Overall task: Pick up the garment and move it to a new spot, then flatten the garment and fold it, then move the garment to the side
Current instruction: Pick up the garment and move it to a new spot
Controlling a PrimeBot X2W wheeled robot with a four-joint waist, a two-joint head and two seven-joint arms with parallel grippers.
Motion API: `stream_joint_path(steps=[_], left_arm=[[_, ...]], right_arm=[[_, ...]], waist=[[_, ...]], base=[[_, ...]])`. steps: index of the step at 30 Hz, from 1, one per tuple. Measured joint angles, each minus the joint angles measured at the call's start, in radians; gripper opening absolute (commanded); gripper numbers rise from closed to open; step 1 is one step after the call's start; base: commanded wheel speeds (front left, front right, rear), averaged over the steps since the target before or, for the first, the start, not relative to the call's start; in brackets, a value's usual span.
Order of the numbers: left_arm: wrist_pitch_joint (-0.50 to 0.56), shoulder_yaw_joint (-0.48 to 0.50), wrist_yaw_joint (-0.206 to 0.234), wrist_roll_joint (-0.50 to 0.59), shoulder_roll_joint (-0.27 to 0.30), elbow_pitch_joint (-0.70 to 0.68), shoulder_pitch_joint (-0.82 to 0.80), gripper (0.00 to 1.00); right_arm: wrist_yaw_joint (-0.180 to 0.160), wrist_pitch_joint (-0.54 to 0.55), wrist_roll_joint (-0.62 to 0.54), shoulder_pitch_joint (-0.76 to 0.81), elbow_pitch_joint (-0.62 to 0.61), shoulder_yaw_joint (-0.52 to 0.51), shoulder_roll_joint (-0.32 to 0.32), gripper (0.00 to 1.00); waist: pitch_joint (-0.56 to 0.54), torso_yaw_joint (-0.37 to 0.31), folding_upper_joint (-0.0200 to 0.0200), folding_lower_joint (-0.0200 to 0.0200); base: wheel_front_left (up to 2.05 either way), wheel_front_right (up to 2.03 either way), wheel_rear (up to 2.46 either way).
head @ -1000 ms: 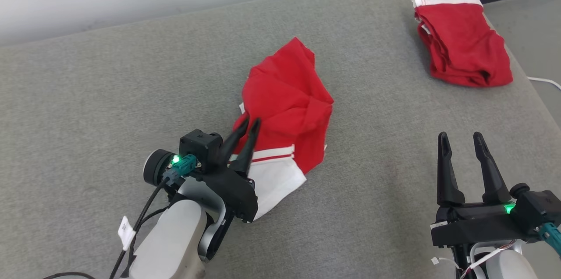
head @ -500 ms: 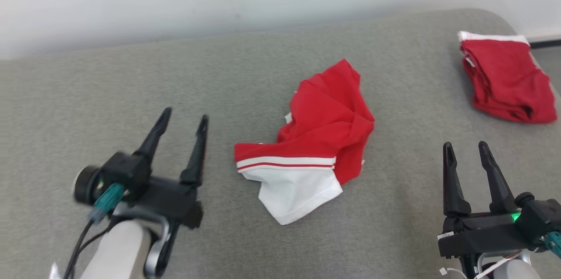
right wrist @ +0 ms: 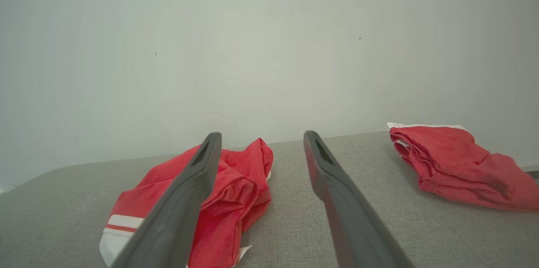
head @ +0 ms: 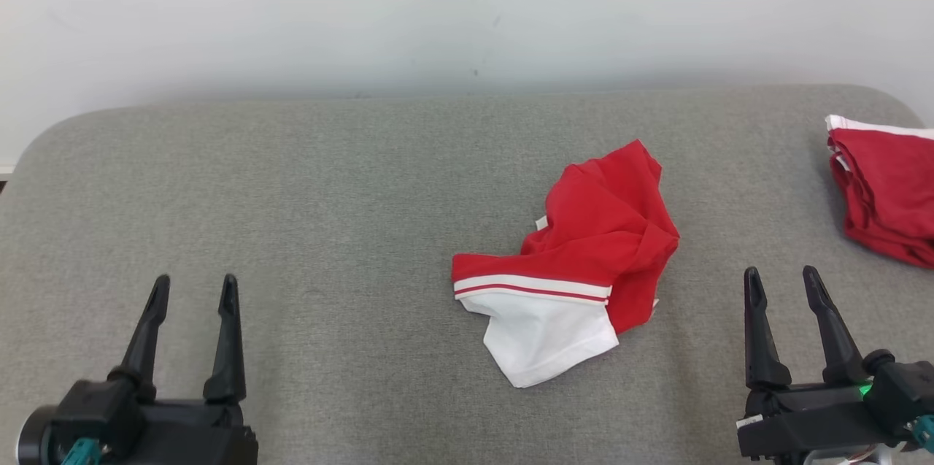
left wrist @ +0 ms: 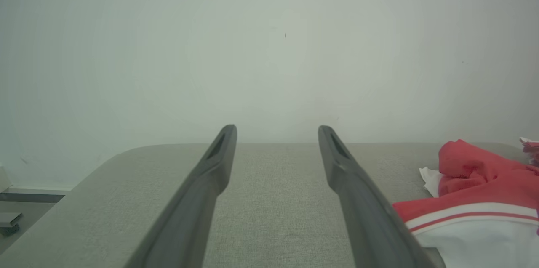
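Flattening looks next, so the left hand (head: 195, 279) and right hand (head: 781, 271), both open and empty, should each pinch one end of the crumpled red-and-white cloth garment (head: 584, 260) on the grey soft table (head: 292, 195) between them, nearer the right hand, and pull gently.

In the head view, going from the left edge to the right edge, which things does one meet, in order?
left gripper → crumpled red and white garment → right gripper → folded red garment
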Motion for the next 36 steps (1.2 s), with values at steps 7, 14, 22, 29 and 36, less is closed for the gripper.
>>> stream_joint_path(steps=[7,14,22,29,36], left_arm=[[0.0,0.054,-0.037,0.024,-0.041,-0.023,0.085,1.0],[0.0,0.084,-0.062,0.059,-0.079,-0.021,0.11,1.0],[0.0,0.111,-0.081,0.084,-0.103,-0.013,0.118,1.0],[0.0,0.126,-0.096,0.097,-0.115,-0.008,0.118,1.0],[0.0,0.134,-0.104,0.112,-0.123,-0.004,0.118,1.0]], right_arm=[[0.0,0.0,0.005,0.043,-0.001,-0.01,-0.011,1.0],[0.0,0.0,0.009,0.069,0.003,0.002,-0.017,1.0],[0.0,0.0,0.015,0.082,0.006,0.011,-0.014,1.0],[0.0,0.0,0.016,0.082,0.009,0.012,-0.014,1.0],[0.0,0.0,0.016,0.082,0.011,0.013,-0.014,1.0]], waist=[[-0.025,0.024,0.0,0.0001],[-0.029,0.028,0.0,0.0001],[-0.025,0.025,0.0001,0.0001],[-0.019,0.024,0.0,0.0002],[-0.019,0.024,0.0,0.0001]], base=[[0.0,0.0,0.0],[0.0,0.0,0.0],[0.0,0.0,0.0],[0.0,0.0,0.0],[0.0,0.0,0.0]])
